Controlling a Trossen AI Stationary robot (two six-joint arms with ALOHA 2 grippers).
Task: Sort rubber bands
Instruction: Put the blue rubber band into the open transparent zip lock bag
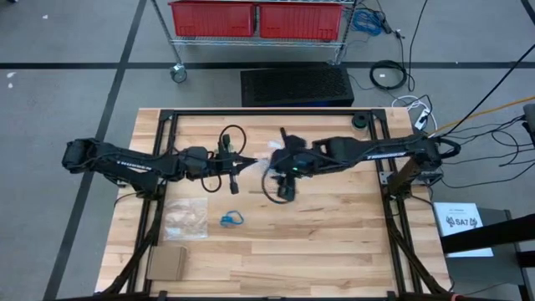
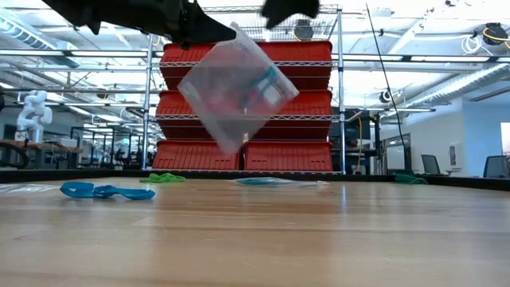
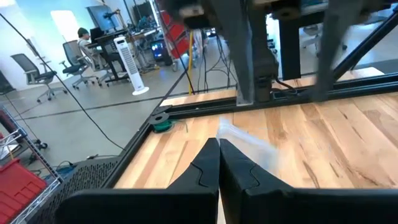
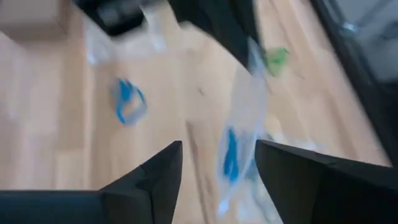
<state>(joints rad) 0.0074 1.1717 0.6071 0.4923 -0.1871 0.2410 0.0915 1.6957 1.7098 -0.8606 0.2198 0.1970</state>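
Observation:
A clear plastic bag (image 2: 233,89) with bright blue rubber bands (image 4: 230,152) inside hangs over the table's middle. My left gripper (image 2: 213,32) is shut on it and comes in level from the table's left. My right gripper (image 4: 217,165) is open just to the right of the bag's top and points slantingly down at it. In the right wrist view the bag shows between its fingers, beyond their tips. Loose blue rubber bands (image 1: 231,219) lie flat on the table nearer the front. Green rubber bands (image 2: 163,178) lie farther back. My left gripper pinches the clear bag's upper edge (image 3: 231,133) between its two shut fingers, coming level from the table's left. The bag hangs tilted below the fingers, clear of the table, with the blue bands in its lower part.
A second clear bag (image 1: 185,217) lies flat at the front left, with a brown cardboard piece (image 1: 165,263) nearer the front edge. Another flat bag with teal bands (image 2: 271,182) lies farther back. A black frame (image 1: 167,125) runs round the table top.

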